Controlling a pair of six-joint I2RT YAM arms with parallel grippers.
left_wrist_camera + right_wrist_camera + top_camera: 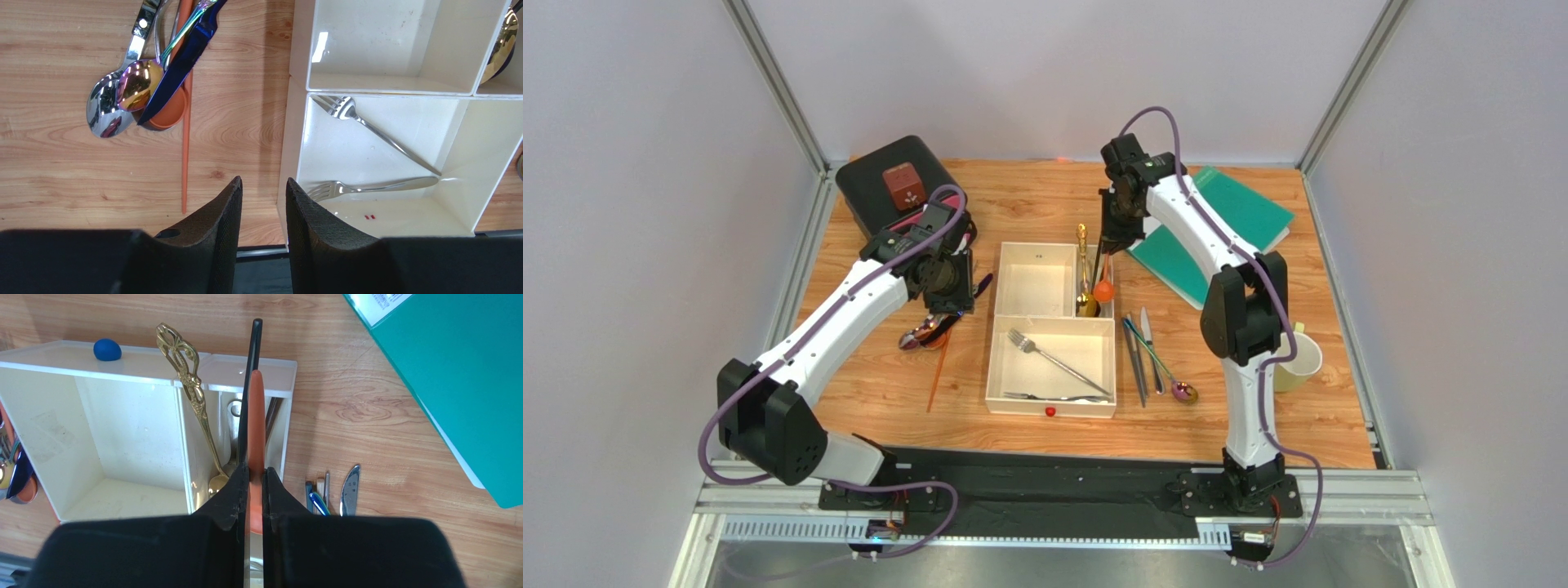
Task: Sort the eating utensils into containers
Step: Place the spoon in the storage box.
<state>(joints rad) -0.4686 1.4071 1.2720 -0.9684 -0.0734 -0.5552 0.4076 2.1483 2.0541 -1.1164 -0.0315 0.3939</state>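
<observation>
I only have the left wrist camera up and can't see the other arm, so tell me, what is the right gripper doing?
Observer: The right gripper is shut on an orange utensil, held over the narrow far-right compartment of the tray.
Operator: Okay. Is anything lying unsorted to the right of the tray?
Observer: Yes, a few slim utensils lie side by side on the table there, one of them a spoon with a purple bowl.

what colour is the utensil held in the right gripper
Orange utensil, clearest in the right wrist view.
</observation>
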